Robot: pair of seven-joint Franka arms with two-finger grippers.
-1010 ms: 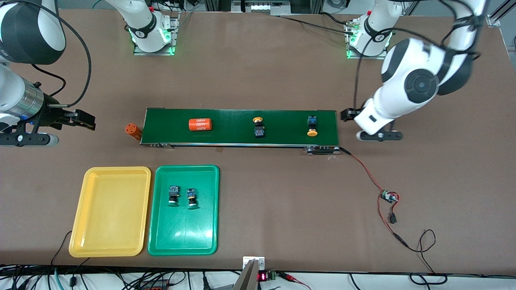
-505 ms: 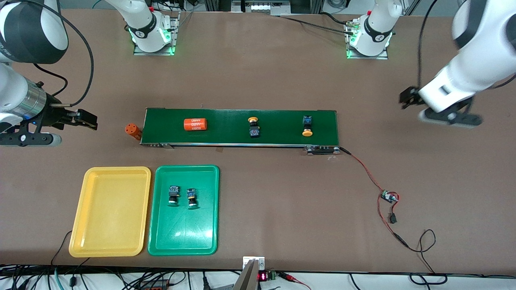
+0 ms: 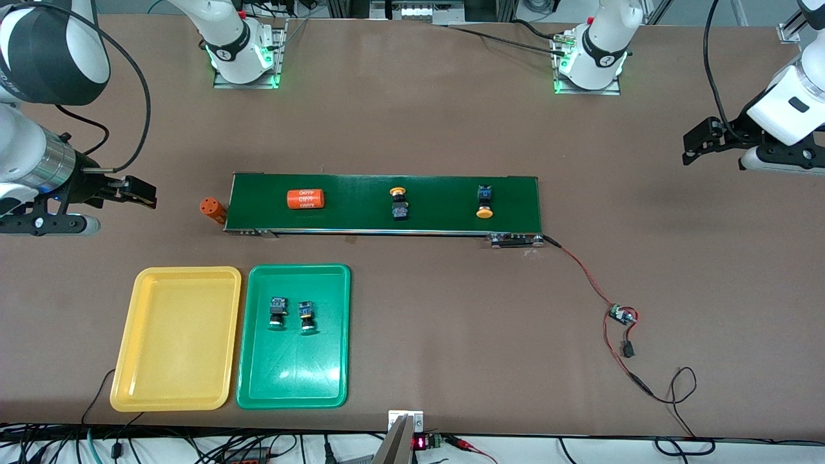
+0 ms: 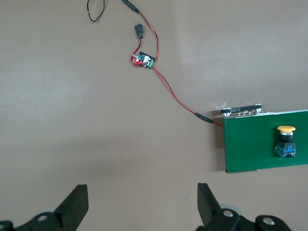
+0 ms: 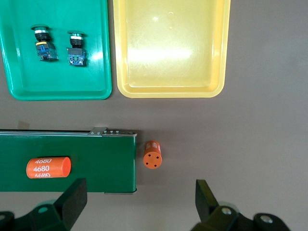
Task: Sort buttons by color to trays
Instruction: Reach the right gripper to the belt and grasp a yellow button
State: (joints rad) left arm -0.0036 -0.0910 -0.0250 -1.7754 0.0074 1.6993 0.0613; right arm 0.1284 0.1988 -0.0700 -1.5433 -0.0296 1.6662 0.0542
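Buttons: two green-capped buttons [image 3: 291, 315] lay side by side in the green tray [image 3: 293, 380]; two yellow-capped ones sat on the conveyor belt [image 3: 361, 203], one [image 3: 399, 202] near its middle, the other [image 3: 484, 200] toward the left arm's end.
Trays: the yellow tray [image 3: 174, 380] stood bare just beside the green one, both nearer the front camera than the belt.
Left gripper: the left gripper [image 4: 139, 204] hung with fingers spread wide and nothing between them, over bare table off the belt's end.
Right gripper: the right gripper [image 5: 137, 202] hung jaws parted and empty, over the table by the belt's other end, close to the loose orange cylinder [image 5: 153, 154].
Clutter: a second orange cylinder [image 3: 305, 198] printed "4680" lay on the belt; not a button, best left alone.
Step in hand: by my reading, fetching a yellow-capped button for the yellow tray.
How to do it well: come straight down over the button, close across the dark body rather than the round cap, lift clear of the belt's edge, and release low inside the tray so it doesn't roll.
Risk: each button lay on its side, so an off-centre pinch could spin it away.
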